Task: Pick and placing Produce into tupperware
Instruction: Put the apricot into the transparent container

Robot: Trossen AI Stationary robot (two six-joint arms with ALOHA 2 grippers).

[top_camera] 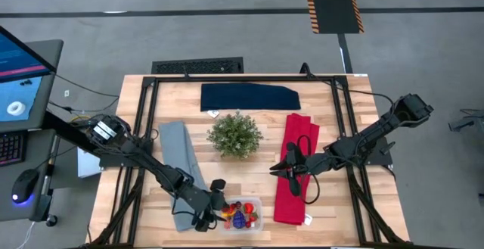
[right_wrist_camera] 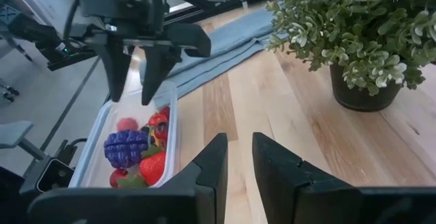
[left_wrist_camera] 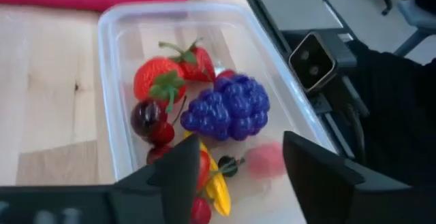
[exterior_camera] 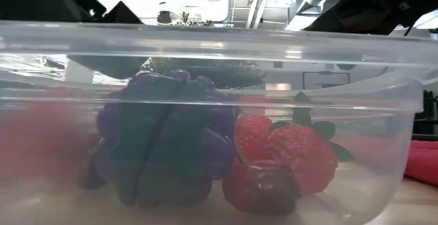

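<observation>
The small clear rectangular plastic container w/ rounded corners (top_camera: 243,213) was seen at the near edge of the light wooden tabletop (top_camera: 340,211), just beside the grey folded cloth (top_camera: 180,158). Inside it were the tiny toy fruits: a purple grape cluster (left_wrist_camera: 228,107), two red strawberries w/ green caps (left_wrist_camera: 170,74), a dark red cherry (left_wrist_camera: 146,118), a yellow piece (left_wrist_camera: 216,186) and a blurred pinkish-red berry (left_wrist_camera: 264,160). The left hand (top_camera: 214,206) was held above the container's cloth-side end, fingers (right_wrist_camera: 116,67) spread apart and pointing down, nothing gripped between them. The right hand (top_camera: 290,163) was parked over the red folded cloth (top_camera: 295,173), well apart from the container, fingers (right_wrist_camera: 214,159) set narrow w/ a slim gap, nothing held. The bushy green potted plant (top_camera: 235,135) stood upright approx. mid-tabletop, between the grey and red cloths. A dark navy cloth (top_camera: 248,98) lay flat at the far side, behind the plant.
</observation>
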